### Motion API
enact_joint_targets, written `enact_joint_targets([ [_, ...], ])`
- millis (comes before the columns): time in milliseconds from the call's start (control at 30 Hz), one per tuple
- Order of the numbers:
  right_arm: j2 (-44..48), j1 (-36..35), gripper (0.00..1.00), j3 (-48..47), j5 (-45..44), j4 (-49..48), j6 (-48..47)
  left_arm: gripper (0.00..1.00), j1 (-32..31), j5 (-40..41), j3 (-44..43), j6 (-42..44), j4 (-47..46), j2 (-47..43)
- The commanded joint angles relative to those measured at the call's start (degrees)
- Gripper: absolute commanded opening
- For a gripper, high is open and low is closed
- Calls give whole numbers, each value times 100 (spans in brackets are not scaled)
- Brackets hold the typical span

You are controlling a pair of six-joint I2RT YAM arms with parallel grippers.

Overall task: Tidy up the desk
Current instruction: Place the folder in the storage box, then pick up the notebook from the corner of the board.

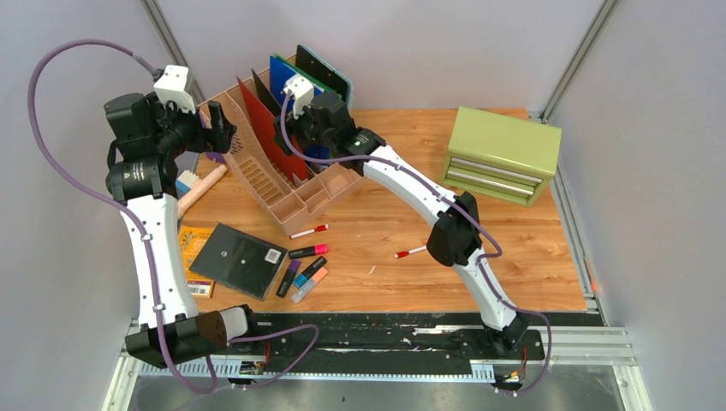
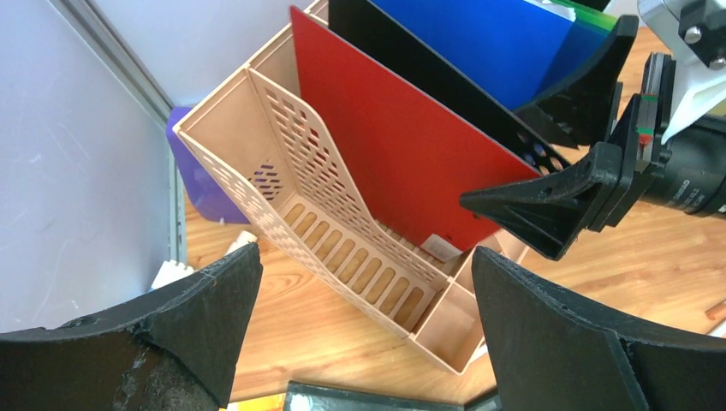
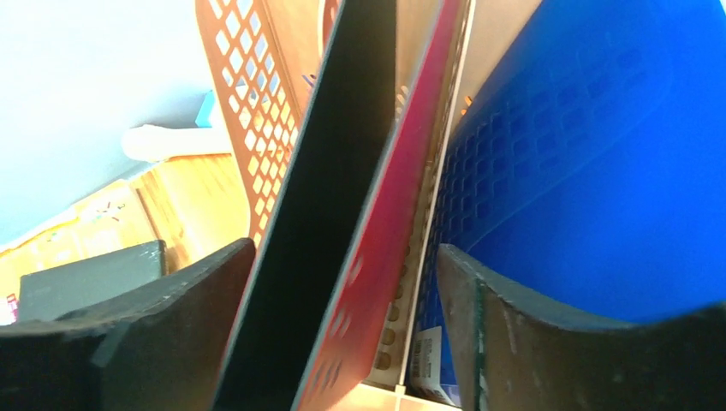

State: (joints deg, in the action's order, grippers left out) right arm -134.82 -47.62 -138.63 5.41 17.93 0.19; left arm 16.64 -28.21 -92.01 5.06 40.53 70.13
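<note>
**Desk at the filing step, viewed from its front edge.** Nearest runs the black rail [image 1: 385, 330] along the front of the desk [image 1: 514, 274], a wood-grain top.

Just behind the rail, on the left half, lie the loose things not yet put away:
- a black notebook [image 1: 240, 259]
- a yellow box [image 1: 199, 244], partly under the left arm
- a cluster of markers [image 1: 306, 252] beside the notebook
- two red pens [image 1: 308, 231], one near the rack and one farther right

Behind them stands the file rack [image 2: 282, 171], set askew. A red folder [image 2: 385, 145], a black folder [image 3: 325, 214] and a blue folder [image 3: 599, 154] stand upright in its slots.

The left claw [image 2: 365, 257] hangs wide open at the rack's left end, holding nothing. The right claw [image 3: 344, 248] sits over the folder tops with its jaws parted. The black and red folders stand between its fingers, and neither appears pinched.

Far right, well apart, sits a green drawer cabinet [image 1: 501, 154].

The step in hand looks like letting go of a filed folder. To do it well, the right claw should rise straight along the folders' plane until both fingers clear the top edges. A sideways pull could tip a folder or shift the rack. The open left claw is placed to steady the rack wall if needed.
</note>
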Motion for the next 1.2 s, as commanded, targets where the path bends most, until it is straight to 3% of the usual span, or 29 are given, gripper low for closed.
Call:
enact_joint_targets([
  [0, 503, -37, 82, 13, 280, -267, -220, 100, 58, -27, 57, 443, 152, -234],
  [233, 1093, -14, 100, 284, 450, 64, -734, 100, 59, 45, 267, 1028, 576, -333],
  [467, 1923, 16, 100, 1363, 741, 438, -1439, 100, 59, 405, 704, 1744, 1223, -621],
  [833, 2265, 15, 100, 2427, 2834, 1678, -1842, 100, 104, 1346, 2201, 2803, 2013, -429],
  [1000, 1854, -87, 100, 2366, 3568, 1678, -1395, 100, 732, 1038, 2823, 3009, 2020, -197],
  [1167, 1423, -642, 100, 2240, 3288, 1711, -1639, 100, 1647, 737, 3221, 3421, 2142, -96],
])
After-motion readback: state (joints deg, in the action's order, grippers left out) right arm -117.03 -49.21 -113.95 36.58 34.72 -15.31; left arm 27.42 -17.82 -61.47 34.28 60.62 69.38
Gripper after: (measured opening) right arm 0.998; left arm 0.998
